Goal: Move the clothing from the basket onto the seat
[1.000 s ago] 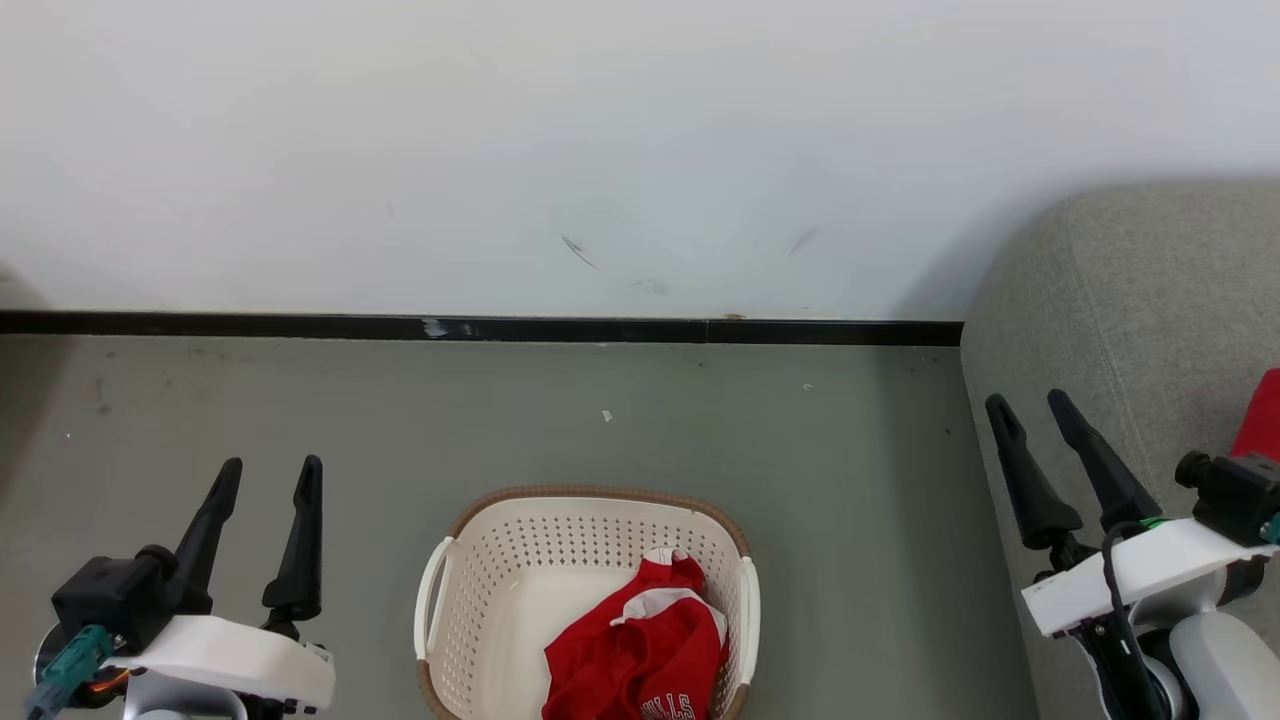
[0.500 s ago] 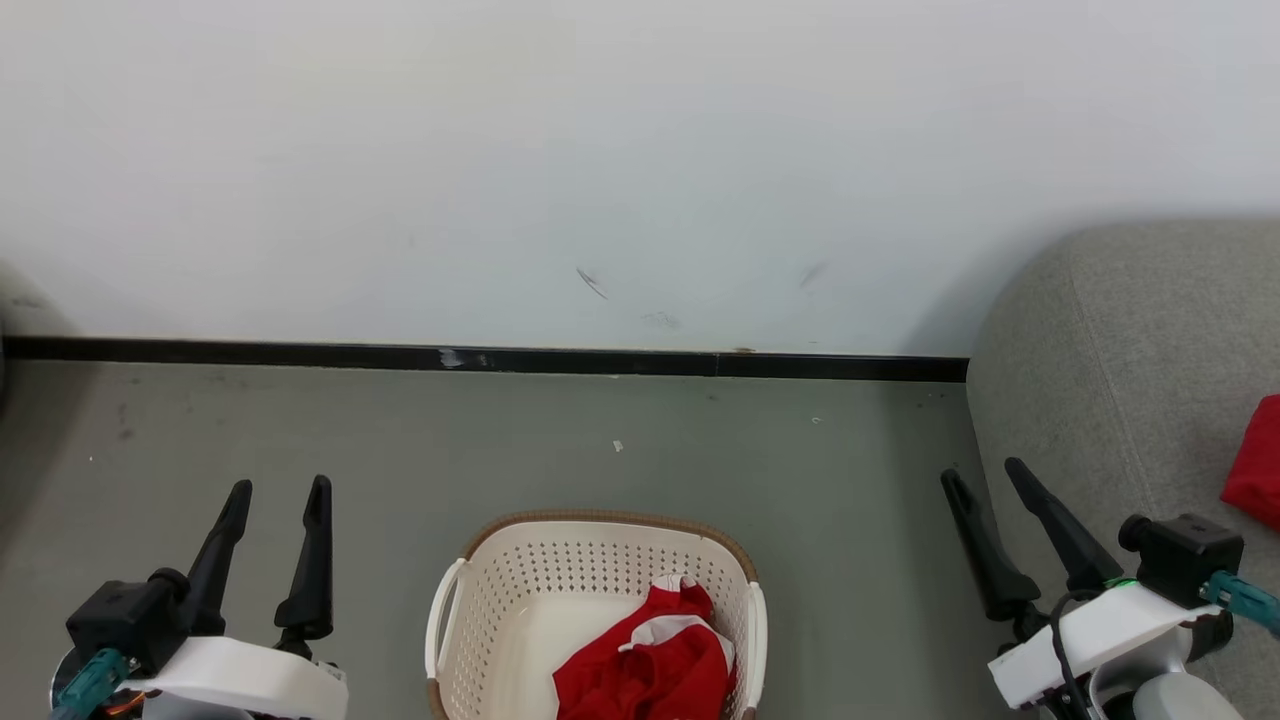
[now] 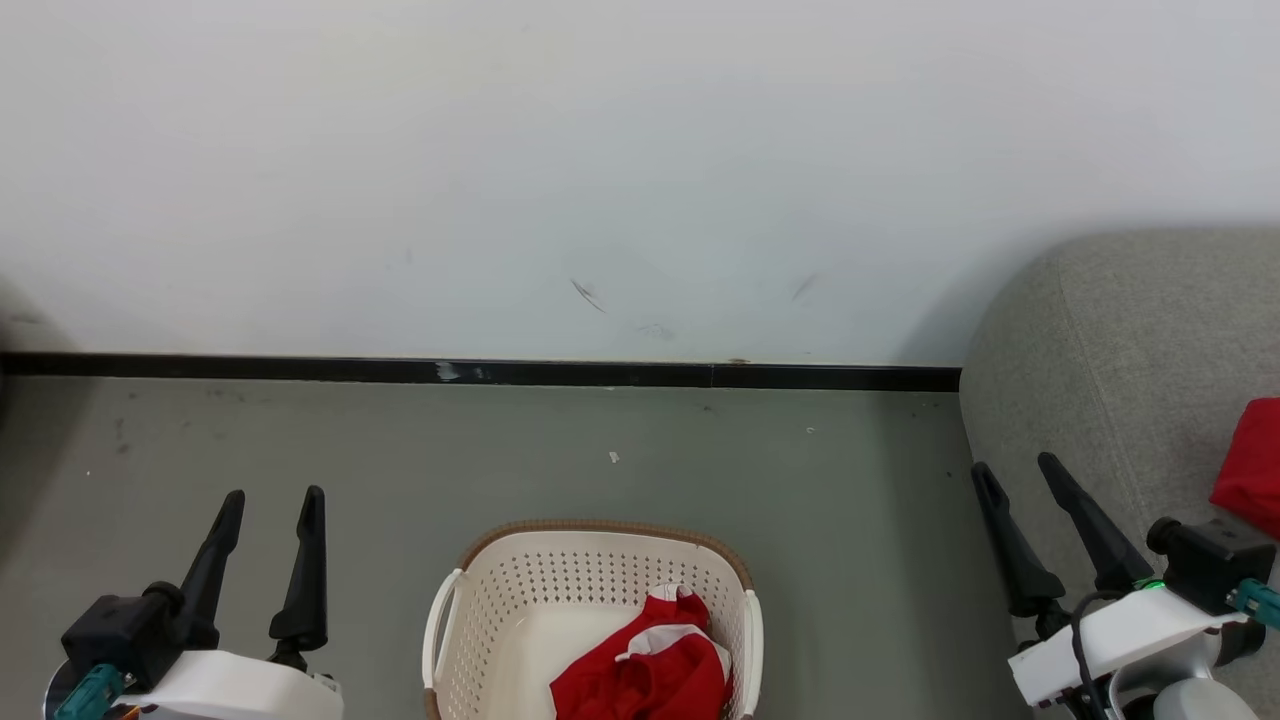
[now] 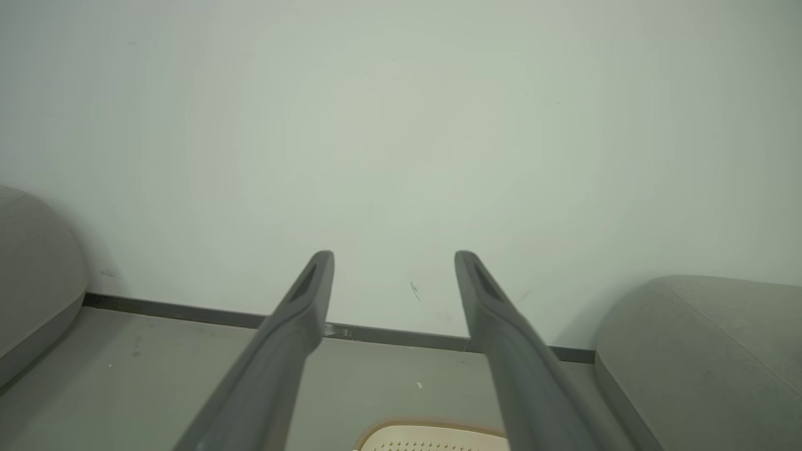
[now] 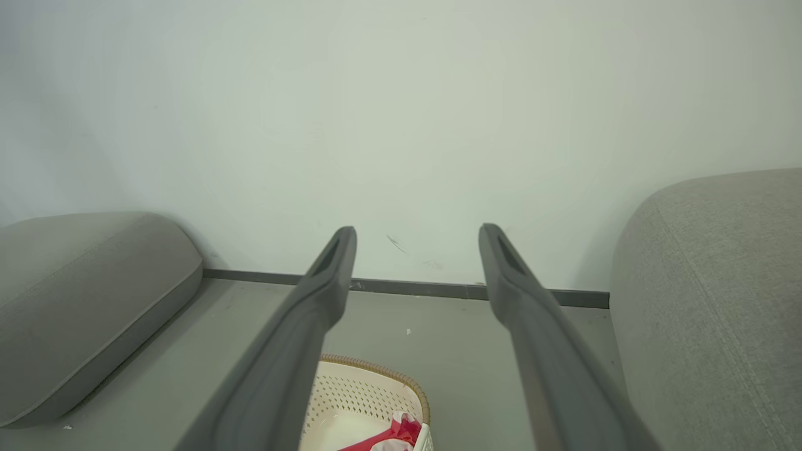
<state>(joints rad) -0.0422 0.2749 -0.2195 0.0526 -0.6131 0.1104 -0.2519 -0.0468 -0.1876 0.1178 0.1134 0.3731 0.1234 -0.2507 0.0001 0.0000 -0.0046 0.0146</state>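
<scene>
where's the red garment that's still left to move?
Head view, bottom centre: the red garment lies bunched in the right half of the basket, which stands on the floor between the left gripper and right gripper, left of the sofa.

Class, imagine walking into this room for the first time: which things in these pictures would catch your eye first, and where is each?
The red garment bunched in the white basket, at the bottom centre of the head view, stands out most. A second garment, also red, lies on the grey sofa at the right edge. The left gripper and right gripper stand open and empty in the lower corners.
</scene>
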